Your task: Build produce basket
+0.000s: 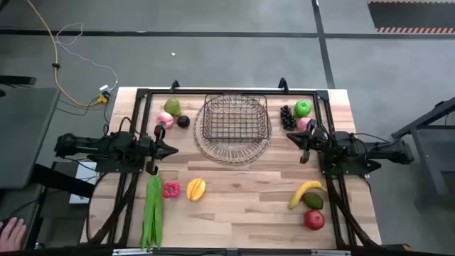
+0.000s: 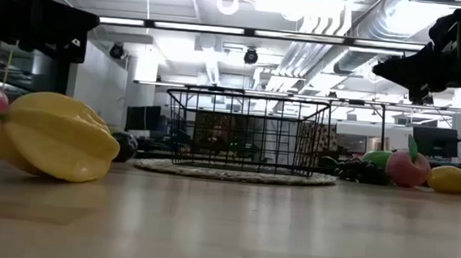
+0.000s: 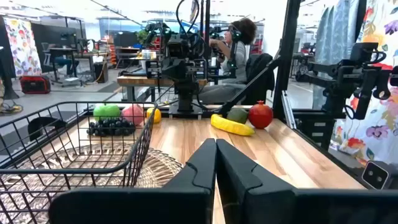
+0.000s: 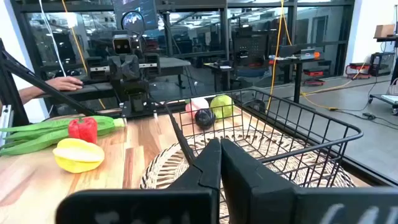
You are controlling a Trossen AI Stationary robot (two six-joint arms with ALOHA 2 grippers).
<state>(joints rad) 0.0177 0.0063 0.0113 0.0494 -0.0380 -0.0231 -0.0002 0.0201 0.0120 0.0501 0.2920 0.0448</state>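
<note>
Wooden counter (image 1: 242, 199) carries the empty basket (image 1: 235, 126), produce (image 1: 195, 188) scattered around it. Our left fingers (image 1: 173, 149) and right fingers (image 1: 293, 139), pressed together, flank it; we judge nothing started, first pick next.

Pale wooden table (image 1: 242, 203), round woven mat (image 1: 234, 151) at its centre, yellow cable (image 1: 57, 67) on grey floor (image 1: 213, 60)

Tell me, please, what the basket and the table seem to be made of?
The basket looks like thin metal wire: a dark open mesh you can see through, above a paler round woven mat. The table seems to be pale wood with a smooth finish: long plank strips and grain show on top.
</note>
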